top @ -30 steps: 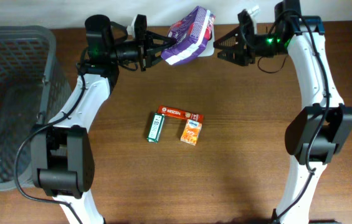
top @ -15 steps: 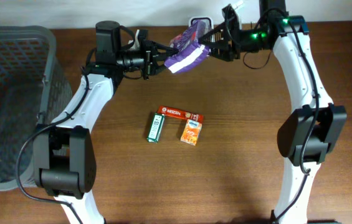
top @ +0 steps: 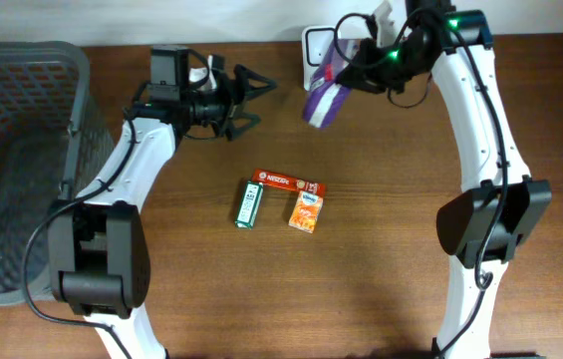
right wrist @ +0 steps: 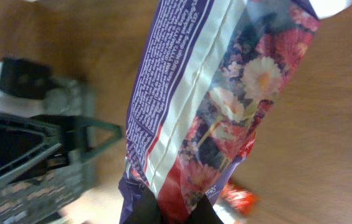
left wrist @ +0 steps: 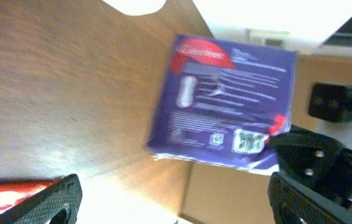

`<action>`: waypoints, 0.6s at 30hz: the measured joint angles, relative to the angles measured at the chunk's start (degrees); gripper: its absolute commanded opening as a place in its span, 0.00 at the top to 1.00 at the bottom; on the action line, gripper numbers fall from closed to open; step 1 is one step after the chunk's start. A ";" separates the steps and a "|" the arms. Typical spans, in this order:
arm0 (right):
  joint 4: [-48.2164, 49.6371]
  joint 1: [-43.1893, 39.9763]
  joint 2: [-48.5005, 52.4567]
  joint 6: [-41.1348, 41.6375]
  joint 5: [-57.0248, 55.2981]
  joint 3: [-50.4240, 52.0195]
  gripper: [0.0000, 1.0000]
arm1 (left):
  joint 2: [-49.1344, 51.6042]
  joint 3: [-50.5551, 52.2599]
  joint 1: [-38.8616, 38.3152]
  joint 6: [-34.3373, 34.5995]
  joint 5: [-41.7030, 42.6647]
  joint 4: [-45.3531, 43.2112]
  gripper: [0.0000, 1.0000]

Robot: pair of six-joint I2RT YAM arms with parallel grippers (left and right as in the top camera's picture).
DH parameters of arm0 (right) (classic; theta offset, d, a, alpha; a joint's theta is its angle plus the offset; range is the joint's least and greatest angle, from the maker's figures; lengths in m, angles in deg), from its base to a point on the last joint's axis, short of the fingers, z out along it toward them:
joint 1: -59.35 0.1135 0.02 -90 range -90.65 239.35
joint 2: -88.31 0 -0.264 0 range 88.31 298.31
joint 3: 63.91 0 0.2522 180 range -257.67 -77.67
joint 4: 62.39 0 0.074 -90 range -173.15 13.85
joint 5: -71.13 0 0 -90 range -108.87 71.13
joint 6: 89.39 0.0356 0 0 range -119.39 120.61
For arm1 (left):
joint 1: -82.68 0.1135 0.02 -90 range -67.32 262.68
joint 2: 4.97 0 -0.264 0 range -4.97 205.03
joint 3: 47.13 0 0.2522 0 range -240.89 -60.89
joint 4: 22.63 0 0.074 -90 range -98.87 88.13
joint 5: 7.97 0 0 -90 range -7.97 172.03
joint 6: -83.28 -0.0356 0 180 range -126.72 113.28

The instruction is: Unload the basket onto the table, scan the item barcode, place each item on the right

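Note:
The item is a purple packet (top: 322,98) printed with flowers, hanging above the back of the table. My right gripper (top: 347,66) is shut on its upper end. In the right wrist view the packet (right wrist: 200,106) fills the middle, and the right gripper (right wrist: 172,213) pinches its upper end. My left gripper (top: 257,101) stands open to the left of the packet, apart from it. The left wrist view shows the packet's back (left wrist: 225,93) with a small barcode (left wrist: 250,140) near the lower right corner; the left gripper (left wrist: 179,199) holds nothing.
A grey mesh basket (top: 22,150) stands at the far left. On the table's middle lie a red box (top: 288,182), a green box (top: 249,204) and an orange box (top: 306,212). A white device (top: 315,42) sits at the back edge behind the packet.
The left gripper opened, let go of the packet and drew back left. The right gripper closed on the packet, which now hangs from it further right.

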 measured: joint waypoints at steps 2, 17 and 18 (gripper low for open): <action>-1.40 0.04 0.00 -1.25 -12.37 -2.80 0.96 | 0.00 -0.13 2.43 -6.12 -2.93 4.57 0.07; 24.26 15.58 6.21 -34.23 -64.83 -0.66 0.96 | -18.25 0.00 -2.16 -30.21 -43.65 32.09 0.07; 24.48 15.80 7.21 -35.50 -65.05 -0.09 0.96 | -19.74 0.00 -4.13 -30.32 -47.50 32.81 0.08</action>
